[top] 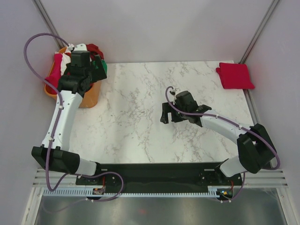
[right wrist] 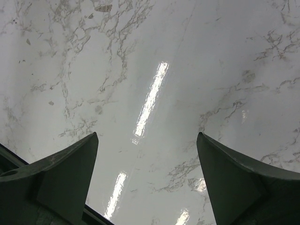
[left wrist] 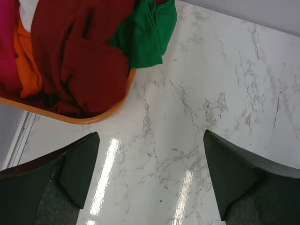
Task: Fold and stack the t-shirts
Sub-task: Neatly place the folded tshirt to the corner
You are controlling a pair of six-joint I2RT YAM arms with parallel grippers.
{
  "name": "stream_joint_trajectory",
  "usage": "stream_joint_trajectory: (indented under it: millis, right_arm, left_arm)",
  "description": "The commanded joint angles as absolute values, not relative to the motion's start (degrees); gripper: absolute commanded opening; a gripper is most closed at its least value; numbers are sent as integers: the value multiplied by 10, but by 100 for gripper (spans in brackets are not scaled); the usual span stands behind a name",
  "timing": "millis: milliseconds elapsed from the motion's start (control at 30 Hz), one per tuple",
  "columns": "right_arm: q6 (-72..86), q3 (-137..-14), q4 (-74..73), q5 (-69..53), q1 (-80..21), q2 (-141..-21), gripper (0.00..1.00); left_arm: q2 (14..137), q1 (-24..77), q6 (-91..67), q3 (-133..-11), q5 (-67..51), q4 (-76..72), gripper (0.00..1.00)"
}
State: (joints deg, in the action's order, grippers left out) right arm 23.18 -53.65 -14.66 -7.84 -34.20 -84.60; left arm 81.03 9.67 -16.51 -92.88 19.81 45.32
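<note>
The left hand point(top: 96, 69) hangs over the far left corner of the tabletop point(top: 136, 129), right by the orange basket point(top: 89, 99) that sits there. Its jaws stand wide apart with nothing between them. In its wrist view only bare marble shows under the fingers point(left wrist: 79, 168). The basket's rim point(left wrist: 70, 118) curves just ahead of the fingertips, apart from them.

The basket is heaped with loose shirts. A maroon shirt point(left wrist: 79, 51) lies crumpled on top, nearest the hand. A green shirt point(left wrist: 145, 33) spills over the rim onto the marble beside it. An orange shirt point(left wrist: 26, 61), a magenta shirt point(left wrist: 7, 42) and a bit of a white shirt point(left wrist: 28, 9) are tucked in on the far side of the maroon one.

The right hand point(top: 169, 115) hovers near the middle of the tabletop, jaws spread and empty, with plain marble below it. A red shirt point(top: 234, 75) lies folded flat at the far right corner, well apart from both hands.
</note>
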Motion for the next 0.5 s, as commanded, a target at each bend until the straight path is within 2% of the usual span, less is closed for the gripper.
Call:
stream_joint_trajectory:
  millis: [0,167,467]
  right_arm:
    - [229,-541,-135,-73,-352,-827,96]
    - [214,-531,-140,-75,-360,-792,98]
    - [229,-490,-96,-81,-360,-721,98]
  left_arm:
    - [803,45,-162,-954,136,447,100]
    - [784,16,-173,-926,98,425,100]
    - [765,10,-177,-893,107,400,100]
